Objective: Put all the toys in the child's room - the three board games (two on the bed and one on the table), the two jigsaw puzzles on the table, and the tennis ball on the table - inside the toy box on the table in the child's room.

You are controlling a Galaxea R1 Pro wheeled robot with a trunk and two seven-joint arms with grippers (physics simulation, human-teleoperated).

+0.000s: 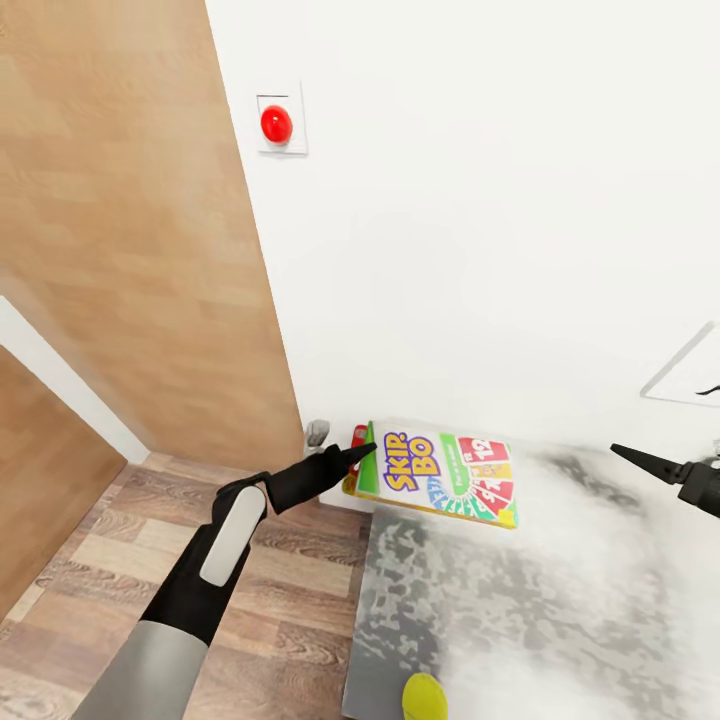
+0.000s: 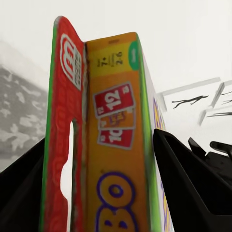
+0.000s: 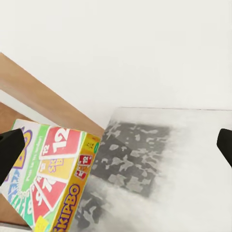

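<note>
A yellow, green and red "Skip-Bo" board game (image 1: 445,475) hangs tilted just above the far left corner of the table (image 1: 570,610). My left gripper (image 1: 358,453) is shut on its left edge. In the left wrist view the box (image 2: 113,135) stands edge-on between the two black fingers (image 2: 186,186). The tennis ball (image 1: 424,697) lies on the table near the front left edge. My right gripper (image 1: 640,460) hovers open over the table's right side, apart from the box. In the right wrist view the game (image 3: 53,174) sits beyond its spread fingers (image 3: 9,150).
A white wall rises directly behind the table, with a red round button (image 1: 276,124) high up. A wooden door panel (image 1: 130,230) stands to the left, over wood-plank floor (image 1: 280,600). A framed picture (image 1: 690,370) hangs at the right edge.
</note>
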